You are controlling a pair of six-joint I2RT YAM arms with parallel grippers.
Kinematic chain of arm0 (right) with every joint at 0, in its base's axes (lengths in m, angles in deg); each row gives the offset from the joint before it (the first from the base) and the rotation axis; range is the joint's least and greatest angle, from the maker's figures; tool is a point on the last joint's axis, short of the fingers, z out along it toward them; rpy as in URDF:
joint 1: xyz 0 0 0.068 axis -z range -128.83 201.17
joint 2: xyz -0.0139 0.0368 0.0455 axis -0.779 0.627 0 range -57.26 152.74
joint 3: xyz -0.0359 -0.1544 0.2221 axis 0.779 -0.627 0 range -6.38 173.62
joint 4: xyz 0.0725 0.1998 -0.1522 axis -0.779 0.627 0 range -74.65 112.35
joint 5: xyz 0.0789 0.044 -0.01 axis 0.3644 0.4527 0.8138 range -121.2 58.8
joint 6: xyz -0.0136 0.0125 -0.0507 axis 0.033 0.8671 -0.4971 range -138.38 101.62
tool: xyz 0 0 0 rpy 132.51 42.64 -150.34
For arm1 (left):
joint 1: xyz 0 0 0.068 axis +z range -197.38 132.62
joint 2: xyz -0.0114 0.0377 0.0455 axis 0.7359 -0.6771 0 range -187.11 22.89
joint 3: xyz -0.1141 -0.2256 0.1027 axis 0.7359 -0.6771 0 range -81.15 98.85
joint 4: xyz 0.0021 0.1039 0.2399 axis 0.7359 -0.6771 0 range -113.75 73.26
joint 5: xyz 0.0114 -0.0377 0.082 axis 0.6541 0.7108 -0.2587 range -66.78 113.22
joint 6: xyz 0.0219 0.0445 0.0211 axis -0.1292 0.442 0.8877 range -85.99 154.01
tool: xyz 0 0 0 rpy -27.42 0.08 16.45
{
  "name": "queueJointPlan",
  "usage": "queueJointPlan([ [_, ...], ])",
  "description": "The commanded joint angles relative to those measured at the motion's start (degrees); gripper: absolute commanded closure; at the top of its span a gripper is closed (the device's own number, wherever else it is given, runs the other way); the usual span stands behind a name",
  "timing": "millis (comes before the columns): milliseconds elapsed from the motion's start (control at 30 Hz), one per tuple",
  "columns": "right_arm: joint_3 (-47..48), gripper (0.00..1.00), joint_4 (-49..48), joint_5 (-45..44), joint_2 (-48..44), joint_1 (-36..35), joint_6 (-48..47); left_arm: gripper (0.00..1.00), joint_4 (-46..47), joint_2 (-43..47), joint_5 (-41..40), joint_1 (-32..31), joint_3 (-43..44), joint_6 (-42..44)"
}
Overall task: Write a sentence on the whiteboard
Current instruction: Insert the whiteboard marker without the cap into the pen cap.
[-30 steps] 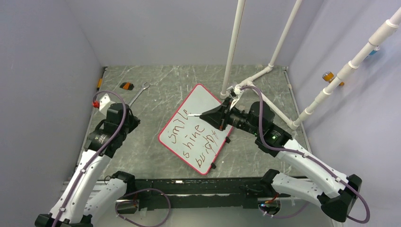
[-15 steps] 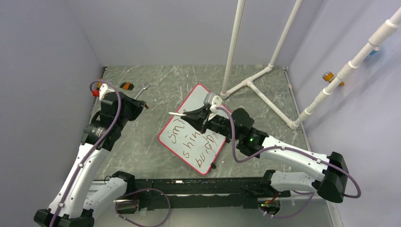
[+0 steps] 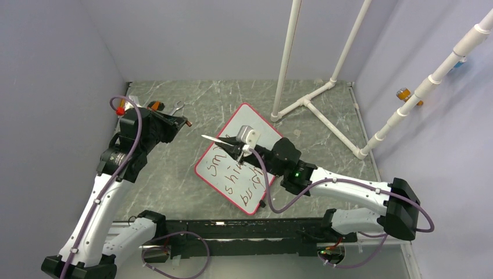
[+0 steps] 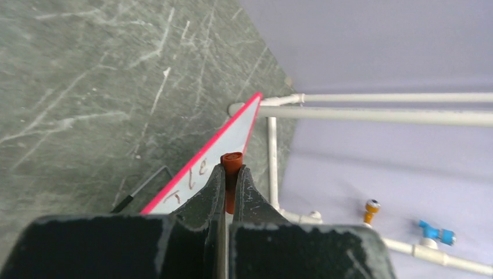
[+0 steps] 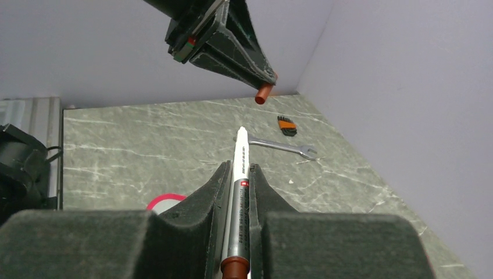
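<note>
The whiteboard (image 3: pixel 249 121) lies tilted on the dark table, its red rim showing. The sentence (image 3: pixel 244 177) runs across it in reddish-brown lines, the top line partly hidden by my right arm. My right gripper (image 3: pixel 228 141) hovers above the board's left part, shut on a white-and-grey marker (image 3: pixel 210 138) that points left. In the right wrist view the marker (image 5: pixel 240 158) sticks out between the pads. My left gripper (image 3: pixel 184 123) is raised left of the board, shut on the marker's red-brown cap (image 4: pixel 232 160). The cap (image 5: pixel 263 94) hangs a short gap ahead of the marker tip.
A white pipe frame (image 3: pixel 317 107) stands at the back right of the table. A wrench (image 5: pixel 283 146) and a small orange-and-black object (image 3: pixel 155 105) lie at the back left. Grey walls close in on three sides.
My right arm has swung left with the marker. The left arm has risen and reached toward it with the cap.
</note>
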Motion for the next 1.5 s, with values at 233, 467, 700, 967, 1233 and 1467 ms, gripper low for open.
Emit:
queueJointPlan([
  [233, 1.2, 1.00, -8.4, -3.5, 2.2, -2.5, -8.5, 1.00, 6.9, 0.7, 14.9, 3.9, -1.0, -8.7],
  [467, 1.7, 1.00, -10.0, -3.9, 4.2, -3.2, -10.6, 1.00, 4.6, -0.8, 23.2, 6.6, -0.5, -9.1],
  [700, 1.5, 1.00, -12.2, -6.6, 4.9, -3.6, -11.9, 1.00, 2.0, -1.0, 23.4, 6.8, 0.1, -9.1],
  [967, 1.6, 1.00, -12.8, -7.2, 5.0, -3.8, -11.6, 1.00, 1.0, -1.5, 24.2, 7.4, 0.7, -8.4],
  [1233, 1.7, 1.00, -13.8, -8.2, 6.2, -3.8, -10.6, 1.00, 1.3, -1.1, 24.7, 7.4, 0.4, -8.8],
  [1467, 2.4, 1.00, -14.0, -8.3, 7.4, -3.8, -10.2, 1.00, 1.8, -0.8, 25.3, 7.5, 0.1, -9.5],
])
